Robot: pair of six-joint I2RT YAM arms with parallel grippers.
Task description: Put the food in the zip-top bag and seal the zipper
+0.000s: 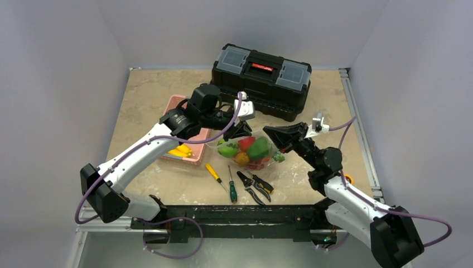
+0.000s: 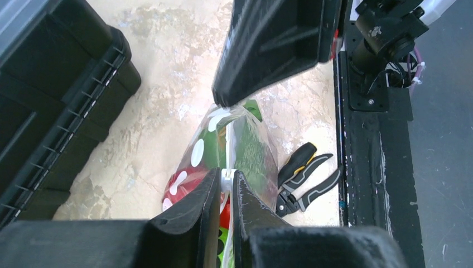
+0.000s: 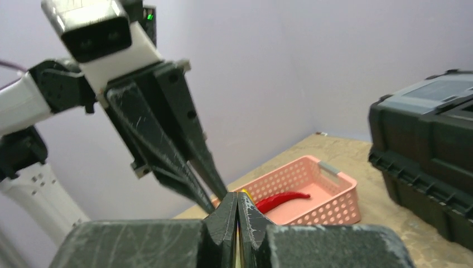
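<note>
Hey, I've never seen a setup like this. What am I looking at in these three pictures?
Two robot arms are bolted to a table. One picture looks down from above; the other two come from a camera on each wrist. The left pincer is shut on the top edge of a clear zip-top bag that holds toy food; the right pincer is shut on nothing. Also on the table are a black toolbox, a pink basket, three screwdrivers and pliers.
</note>
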